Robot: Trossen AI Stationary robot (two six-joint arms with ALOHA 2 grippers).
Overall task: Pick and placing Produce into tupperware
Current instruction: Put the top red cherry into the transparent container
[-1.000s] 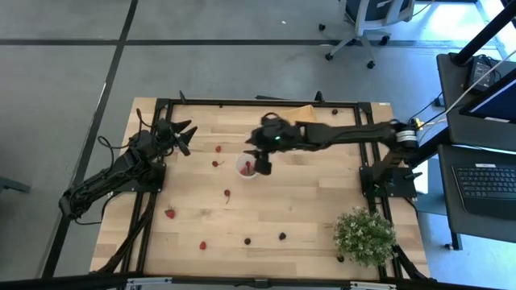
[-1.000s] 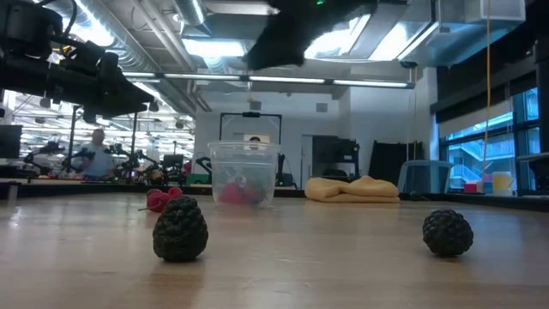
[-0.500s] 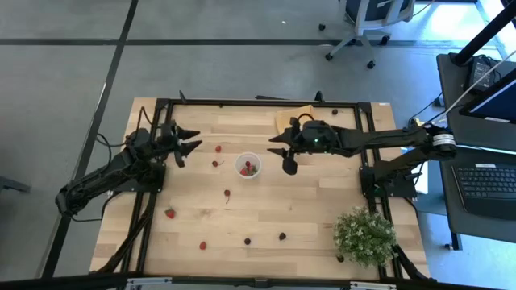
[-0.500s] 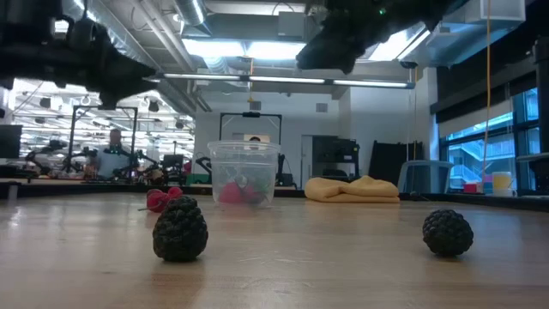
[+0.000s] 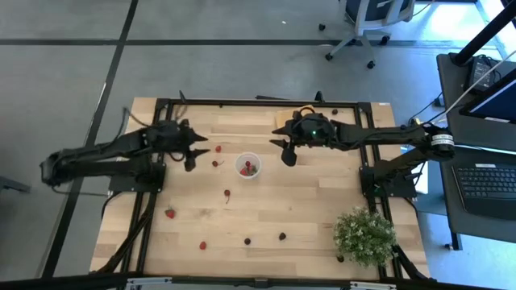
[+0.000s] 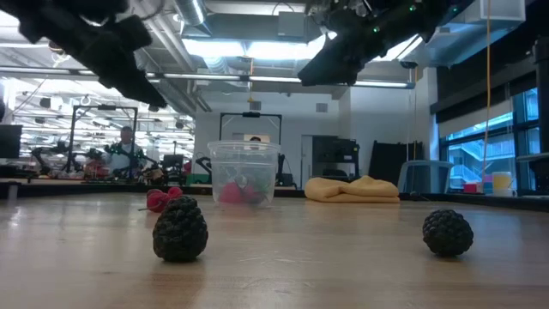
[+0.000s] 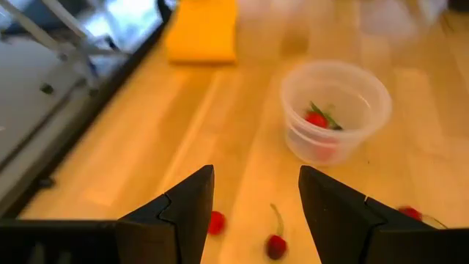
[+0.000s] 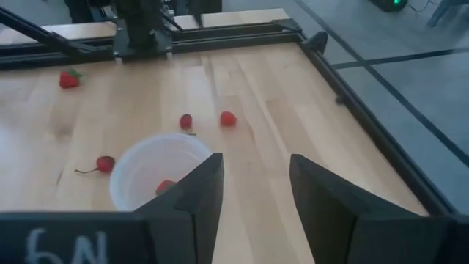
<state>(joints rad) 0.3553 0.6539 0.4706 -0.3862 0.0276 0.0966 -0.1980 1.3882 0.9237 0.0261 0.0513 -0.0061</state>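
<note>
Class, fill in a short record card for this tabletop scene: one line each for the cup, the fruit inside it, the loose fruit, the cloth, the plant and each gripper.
cup: translucent tupperware upright near the table's middle
fruit inside: red pieces with a green stem
loose fruit: red pieces and dark berries scattered on the wood
cloth: orange-yellow cloth folded at the far edge
plant: green plant at a corner
left gripper: open, empty, above the table beside the cup
right gripper: open, empty, on the cup's other side

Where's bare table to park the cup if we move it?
Widest bare patch: between the cup, the plant and the right edge, nothing lying there. A smaller one sits along the left edge above the strawberry. Crowded: left of the cup under the left gripper, and the front strip with the dark berries.
</note>
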